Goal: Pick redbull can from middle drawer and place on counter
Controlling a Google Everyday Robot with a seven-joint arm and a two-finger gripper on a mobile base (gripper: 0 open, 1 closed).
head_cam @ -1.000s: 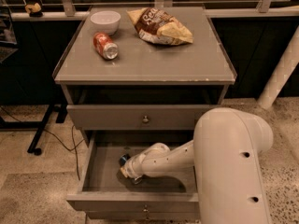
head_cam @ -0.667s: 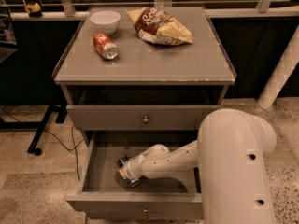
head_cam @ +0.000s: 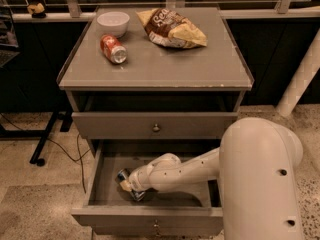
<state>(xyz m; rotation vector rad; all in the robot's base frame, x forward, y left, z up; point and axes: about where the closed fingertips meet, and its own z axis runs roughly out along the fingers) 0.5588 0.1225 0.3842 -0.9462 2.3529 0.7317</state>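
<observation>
lower centre of the frame: the gripper (head_cam: 131, 185) sits inside the open middle drawer (head_cam: 102, 181), right at the redbull can (head_cam: 123, 175) (its ends poke out either side); grip state cannot be told.

White lettering on the chip bag (head_cam: 172, 29) is unreadable.

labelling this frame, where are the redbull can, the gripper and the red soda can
redbull can (head_cam: 123, 175): camera view, its upper end, showing in the middle drawer (head_cam: 106, 183)
gripper (head_cam: 130, 186): camera view, its tip, inside the middle drawer at the can
red soda can (head_cam: 113, 49): camera view, its side, lying on the counter (head_cam: 165, 66)
</observation>
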